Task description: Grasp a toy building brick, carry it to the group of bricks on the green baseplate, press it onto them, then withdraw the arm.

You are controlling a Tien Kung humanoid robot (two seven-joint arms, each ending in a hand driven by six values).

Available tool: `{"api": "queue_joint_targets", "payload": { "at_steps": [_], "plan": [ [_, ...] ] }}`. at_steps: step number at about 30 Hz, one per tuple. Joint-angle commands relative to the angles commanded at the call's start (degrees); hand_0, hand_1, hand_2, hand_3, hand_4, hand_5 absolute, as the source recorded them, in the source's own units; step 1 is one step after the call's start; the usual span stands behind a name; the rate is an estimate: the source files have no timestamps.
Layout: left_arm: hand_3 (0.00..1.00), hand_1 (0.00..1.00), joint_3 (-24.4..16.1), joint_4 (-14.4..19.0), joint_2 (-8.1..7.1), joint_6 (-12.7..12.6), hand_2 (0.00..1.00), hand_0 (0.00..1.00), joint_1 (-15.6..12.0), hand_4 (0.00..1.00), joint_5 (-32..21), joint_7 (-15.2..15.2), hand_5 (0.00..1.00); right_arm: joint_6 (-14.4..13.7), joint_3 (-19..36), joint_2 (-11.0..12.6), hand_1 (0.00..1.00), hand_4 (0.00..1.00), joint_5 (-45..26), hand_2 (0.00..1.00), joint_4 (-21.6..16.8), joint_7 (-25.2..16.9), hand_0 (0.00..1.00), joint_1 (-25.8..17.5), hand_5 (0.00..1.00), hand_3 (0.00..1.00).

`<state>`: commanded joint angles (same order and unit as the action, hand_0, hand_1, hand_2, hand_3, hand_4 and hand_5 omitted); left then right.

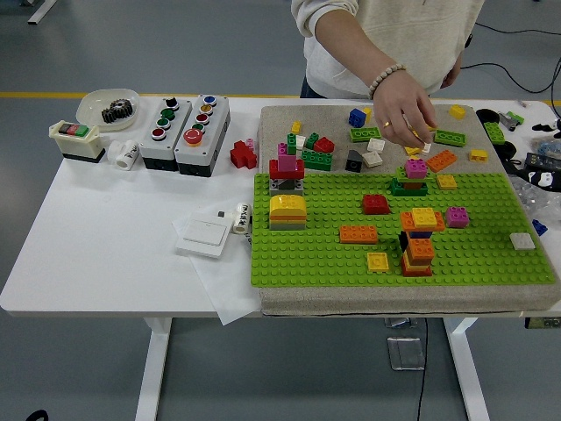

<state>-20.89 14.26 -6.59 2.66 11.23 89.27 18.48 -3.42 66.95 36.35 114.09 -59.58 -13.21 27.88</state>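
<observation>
The green baseplate (316, 254) lies on a beige mat and carries several brick groups. A tall orange and yellow stack (419, 239) stands at centre right, and a magenta brick (457, 217) sits just right of its top. Also on the plate are a red brick (375, 203), a flat orange brick (358, 233) and a yellow domed stack (287, 211). A person's hand (405, 110) reaches from the far side and hovers over the loose bricks (368, 145) behind the plate, fingertips down at a small pale brick. The robot's right hand shows in part at the far right edge.
Two grey button boxes (184, 123), a small switch box (75, 140) and a bowl with a gear (110, 107) stand at the back left. A white switch plate (203, 235) lies on paper left of the mat. Cluttered parts sit at the right edge (543, 171).
</observation>
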Motion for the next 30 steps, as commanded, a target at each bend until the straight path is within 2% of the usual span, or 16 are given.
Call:
{"api": "queue_joint_targets", "payload": {
  "at_steps": [1,2,7,8,19,20,26,27,30],
  "plan": [
    [0.605,0.608,0.0,0.0,0.0,0.0,0.68,0.55,0.0,0.637,-0.1,0.0,0.734,0.1,-0.5,0.0,0.725,0.876,0.0,0.796,0.2,-0.5,0.707,0.2,0.574,0.795],
    [0.605,0.61,0.0,0.0,0.01,0.0,0.681,0.55,0.0,0.638,-0.1,0.0,0.733,0.2,-0.7,0.0,0.664,0.855,0.0,0.736,0.3,-0.7,0.666,0.2,0.516,0.693],
    [0.605,0.61,-0.2,0.0,0.03,0.4,0.681,0.55,0.1,0.638,0.4,-0.1,0.733,1.4,-3.2,-0.9,0.664,0.855,-0.2,0.736,1.9,-4.4,0.666,1.4,0.516,0.693],
    [0.606,0.609,-0.1,0.0,0.04,0.4,0.681,0.55,0.1,0.637,0.3,-0.1,0.733,1.5,-3.7,-1.1,0.617,0.855,-0.3,0.699,2.5,-4.8,0.637,1.7,0.348,0.687],
    [0.605,0.61,0.0,0.0,0.17,0.6,0.681,0.552,-0.1,0.637,0.0,-0.4,0.733,1.2,-10.3,-3.0,0.609,0.866,-1.3,0.694,7.4,-6.7,0.63,4.4,0.311,0.694],
    [0.604,0.61,0.0,0.0,0.18,0.6,0.681,0.55,-0.1,0.637,-0.1,-0.4,0.732,1.0,-11.1,-3.2,0.612,0.879,-1.6,0.704,7.9,-6.9,0.627,4.8,0.298,0.731],
    [0.605,0.611,0.0,0.1,0.19,0.7,0.681,0.549,-0.1,0.637,0.1,-0.3,0.733,-0.5,-14.7,-4.3,0.612,0.879,-2.7,0.704,9.9,-7.6,0.627,6.5,0.298,0.731],
    [0.605,0.611,0.0,0.1,0.19,0.7,0.681,0.549,-0.1,0.637,0.1,-0.3,0.733,-0.5,-14.8,-4.3,0.625,0.892,-2.7,0.718,10.0,-7.6,0.631,6.6,0.295,0.785],
    [0.605,0.611,0.0,0.1,0.19,0.7,0.681,0.549,-0.1,0.637,0.2,-0.2,0.733,-1.5,-16.3,-5.1,0.625,0.892,-3.6,0.718,11.7,-8.1,0.631,7.2,0.295,0.785]
  ]
}}
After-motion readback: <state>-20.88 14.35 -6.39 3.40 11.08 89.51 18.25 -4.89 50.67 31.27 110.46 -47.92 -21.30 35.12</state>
